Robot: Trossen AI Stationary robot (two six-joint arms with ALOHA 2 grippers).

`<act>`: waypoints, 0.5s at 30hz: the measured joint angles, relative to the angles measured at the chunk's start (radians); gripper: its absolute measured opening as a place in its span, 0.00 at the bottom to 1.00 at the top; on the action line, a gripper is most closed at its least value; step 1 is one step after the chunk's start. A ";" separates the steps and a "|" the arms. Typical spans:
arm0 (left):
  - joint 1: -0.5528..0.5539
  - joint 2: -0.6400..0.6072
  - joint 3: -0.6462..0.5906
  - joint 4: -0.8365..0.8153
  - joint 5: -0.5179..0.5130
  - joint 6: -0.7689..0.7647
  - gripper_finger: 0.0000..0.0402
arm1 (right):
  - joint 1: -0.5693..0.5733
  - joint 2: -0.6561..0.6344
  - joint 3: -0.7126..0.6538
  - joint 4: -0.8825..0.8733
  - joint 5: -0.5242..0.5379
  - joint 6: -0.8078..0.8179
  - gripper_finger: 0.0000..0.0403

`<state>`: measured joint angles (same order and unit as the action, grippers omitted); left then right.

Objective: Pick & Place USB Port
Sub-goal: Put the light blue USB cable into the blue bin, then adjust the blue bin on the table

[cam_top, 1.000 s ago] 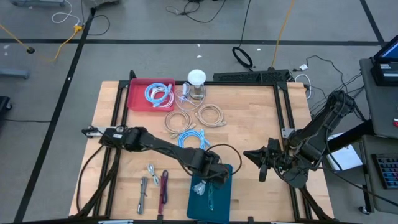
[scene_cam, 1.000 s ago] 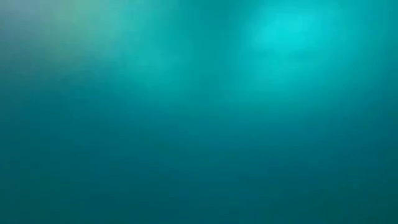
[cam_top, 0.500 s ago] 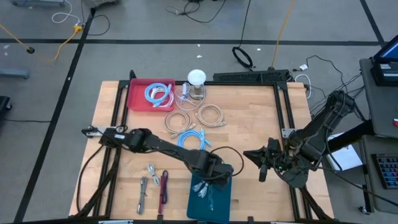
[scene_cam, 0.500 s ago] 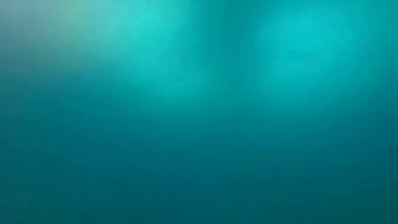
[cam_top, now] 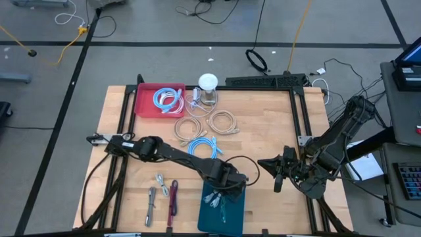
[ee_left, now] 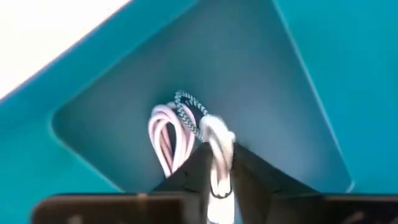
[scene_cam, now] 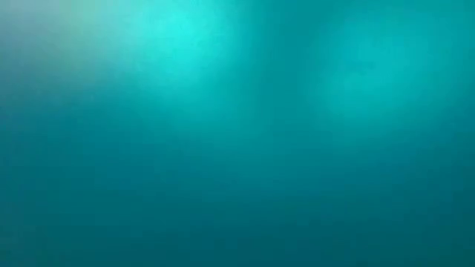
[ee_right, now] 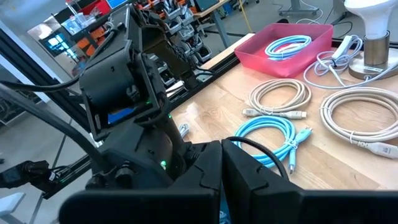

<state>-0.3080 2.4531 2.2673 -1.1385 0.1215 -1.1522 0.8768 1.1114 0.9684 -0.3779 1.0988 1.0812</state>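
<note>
A teal bin (cam_top: 220, 210) stands at the table's near edge, middle. My left gripper (cam_top: 227, 189) points down into its far end, slightly open and opening around a small bundled white USB cable (ee_left: 186, 124). In the left wrist view the gripper (ee_left: 219, 158) sits above the bin's floor (ee_left: 249, 74). Pale items (cam_top: 214, 199) lie in the bin. My right gripper (cam_top: 275, 172) waits shut above the table to the right of the bin. The low view shows only a teal blur. My left gripper has the cable's white bundled end (ee_left: 217, 142) between its two fingers, coming from above and pointing steeply down. The pink-white loops (ee_left: 165, 140) and black-and-white braided strand show ahead of the fingertips against the bin floor, not held between them. Whether they rest on it I cannot tell.
A red tray (cam_top: 146, 105) holding a blue cable stands at the far left, with a white lamp (cam_top: 208, 85) beside it. Beige cable coils (cam_top: 222, 122) and a blue coil (cam_top: 202, 146) lie mid-table. Small bundled cables lie left of the bin.
My left gripper has sunk toward the teal bin and shifted a little toward the table's right edge, carrying the cable down inside the bin's far end.
</note>
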 joint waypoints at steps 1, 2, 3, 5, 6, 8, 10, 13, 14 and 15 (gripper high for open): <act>0.000 -0.001 0.000 0.000 0.006 0.001 0.19 | 0.000 0.000 0.000 0.000 0.000 -0.001 0.00; 0.000 -0.004 0.000 -0.003 0.010 0.006 0.24 | 0.000 0.000 0.000 0.000 0.000 -0.001 0.00; -0.001 -0.008 0.000 -0.003 0.010 0.008 0.28 | 0.000 0.000 0.000 0.000 0.000 -0.001 0.00; -0.001 -0.025 0.000 -0.005 0.010 0.008 0.37 | 0.000 0.000 0.000 0.000 0.000 -0.002 0.00; 0.000 -0.034 0.000 -0.007 0.010 0.011 0.41 | 0.000 0.000 0.000 -0.001 0.000 -0.003 0.00; 0.002 -0.057 0.000 -0.017 0.002 0.015 0.49 | 0.000 0.000 0.000 0.000 0.000 -0.005 0.00; 0.006 -0.083 0.000 -0.022 -0.028 0.029 0.54 | 0.000 0.000 0.000 -0.001 0.000 -0.005 0.00; 0.011 -0.148 0.000 -0.024 -0.145 0.072 0.54 | 0.000 0.000 0.000 0.000 0.000 -0.005 0.00; 0.013 -0.172 0.000 -0.030 -0.211 0.082 0.52 | 0.000 0.000 0.000 0.001 0.000 -0.006 0.00; 0.016 -0.196 0.001 -0.042 -0.272 0.085 0.49 | 0.000 0.000 0.000 -0.001 0.000 -0.008 0.00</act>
<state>-0.2916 2.2572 2.2684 -1.1807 -0.1507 -1.0671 0.8768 1.1114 0.9684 -0.3793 1.0988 1.0727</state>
